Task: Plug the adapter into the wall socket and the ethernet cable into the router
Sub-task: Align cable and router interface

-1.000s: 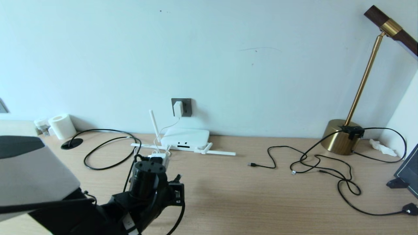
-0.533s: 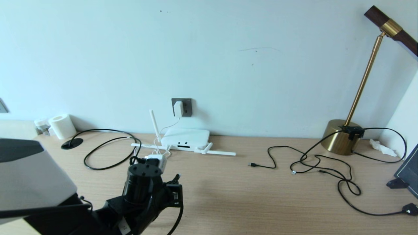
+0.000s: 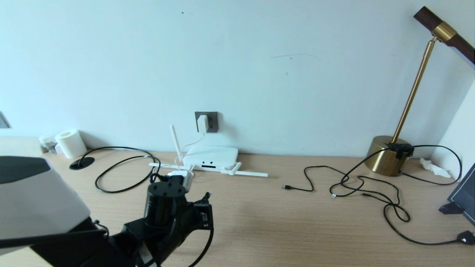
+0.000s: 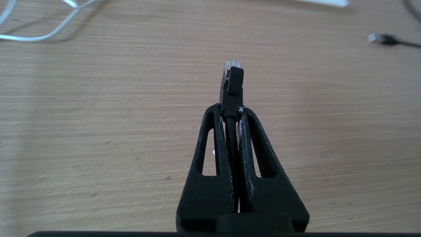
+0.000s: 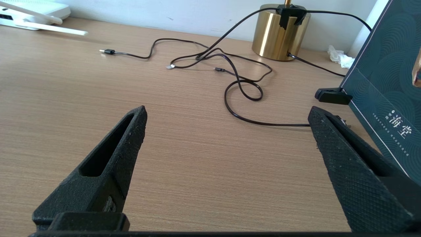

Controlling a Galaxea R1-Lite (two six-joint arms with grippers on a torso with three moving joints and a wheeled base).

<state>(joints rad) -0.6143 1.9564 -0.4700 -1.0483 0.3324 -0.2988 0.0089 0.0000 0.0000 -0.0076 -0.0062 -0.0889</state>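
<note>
Holding the ethernet cable [image 4: 232,85] by its plug, the left gripper [image 4: 230,110] has its fingers pinched tight on the black boot, the clear tip sticking out past them over the desk [image 3: 259,215]. In the head view the left arm sits bottom-left; against the earlier frames its wrist has shifted slightly right and toward the wall, and the rest of the scene is unchanged. The cable's loop [image 3: 111,170] lies on the desk left of the router [image 3: 210,157]. The router sits flat against the wall with one antenna [image 3: 174,142] up and the others lying flat; its port slots face the robot. The adapter [image 3: 202,123] is already seated in the wall socket [image 3: 212,121] above the router, its thin white cord [image 3: 185,146] dropping to the desk. Further right: thin black cords [image 3: 356,185], the brass lamp base [image 3: 386,155]. The right gripper [image 5: 227,121] is fully spread, empty, hovering over the desk near a dark green box [image 5: 388,82].

Hard to make out: the left fingertips are blocked by the wrist in the head view, and a white block [image 3: 182,177] just beyond it is partly hidden. The right arm is out of the head view.
</note>
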